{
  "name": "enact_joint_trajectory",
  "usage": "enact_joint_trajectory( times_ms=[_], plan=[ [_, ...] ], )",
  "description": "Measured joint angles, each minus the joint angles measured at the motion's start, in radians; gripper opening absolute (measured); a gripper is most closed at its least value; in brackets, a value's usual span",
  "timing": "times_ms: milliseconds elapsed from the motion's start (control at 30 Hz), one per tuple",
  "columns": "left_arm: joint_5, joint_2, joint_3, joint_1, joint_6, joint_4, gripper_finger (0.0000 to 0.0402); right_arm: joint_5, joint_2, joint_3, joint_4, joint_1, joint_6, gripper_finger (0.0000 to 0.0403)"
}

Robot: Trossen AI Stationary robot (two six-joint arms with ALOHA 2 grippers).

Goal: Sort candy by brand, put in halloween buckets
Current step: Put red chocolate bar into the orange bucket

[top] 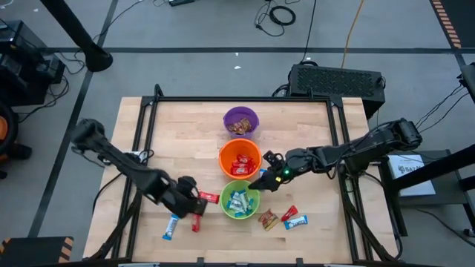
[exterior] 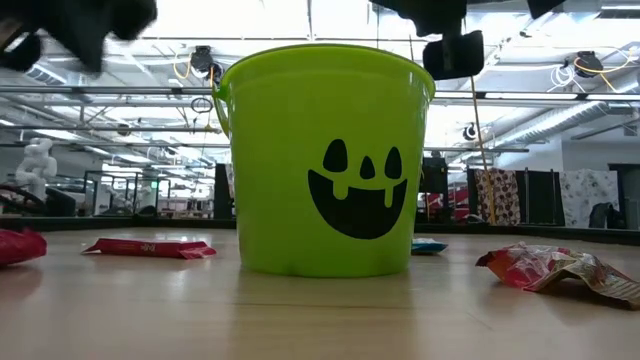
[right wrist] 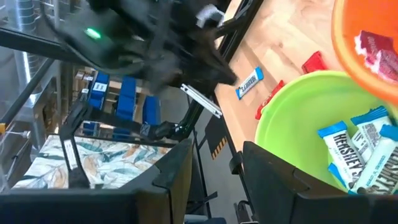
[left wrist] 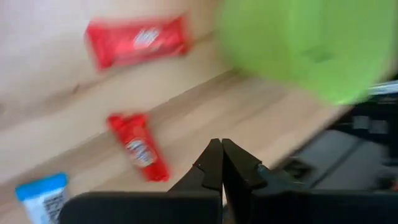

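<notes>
Three buckets stand in a row from far to near: purple (top: 240, 121), orange (top: 240, 159) and green (top: 240, 202). The orange one holds red candy, the green one blue-and-white bars (right wrist: 357, 149). My left gripper (left wrist: 221, 146) is shut with nothing between its fingers. It hangs above the table left of the green bucket (left wrist: 305, 43), over two red bars (left wrist: 138, 146) (left wrist: 137, 40) and a blue one (left wrist: 40, 196) lying flat. My right gripper (top: 265, 180) is open and holds nothing, hovering by the right rims of the orange and green buckets (right wrist: 292, 118).
Right of the green bucket, a brown bar (top: 267, 219), a red one (top: 289, 213) and a blue-and-white one (top: 295, 221) lie on the table. A black frame (top: 245, 99) borders the wooden table. Bare wood lies at the far left and far right.
</notes>
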Motion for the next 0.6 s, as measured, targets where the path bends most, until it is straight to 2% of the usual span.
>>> enact_joint_trajectory(
  times_ms=[67,133,300,467,533,600],
  plan=[
    [-0.052,-0.069,0.001,0.0,0.041,-0.009,0.0003,-0.01,0.0,0.0,0.001,-0.011,-0.006,0.0135],
    [-0.055,-0.124,0.002,0.001,0.048,-0.059,0.0003,-0.029,0.0,0.0,0.005,-0.023,-0.011,0.0135],
    [-0.024,-0.136,-0.014,-0.025,-0.107,-0.258,0.0008,-0.048,0.0,0.0,0.008,-0.043,-0.018,0.0135],
    [0.023,-0.071,-0.053,-0.068,-0.129,-0.059,0.0046,-0.05,0.0,0.0,0.01,-0.049,-0.018,0.0135],
    [0.031,-0.026,-0.054,-0.078,-0.133,0.035,0.0078,-0.05,0.0,0.0,0.01,-0.049,-0.021,0.0135],
    [0.044,0.019,-0.054,-0.091,-0.16,0.052,0.0116,-0.05,0.0,0.0,0.006,-0.049,-0.022,0.0135]
  ],
)
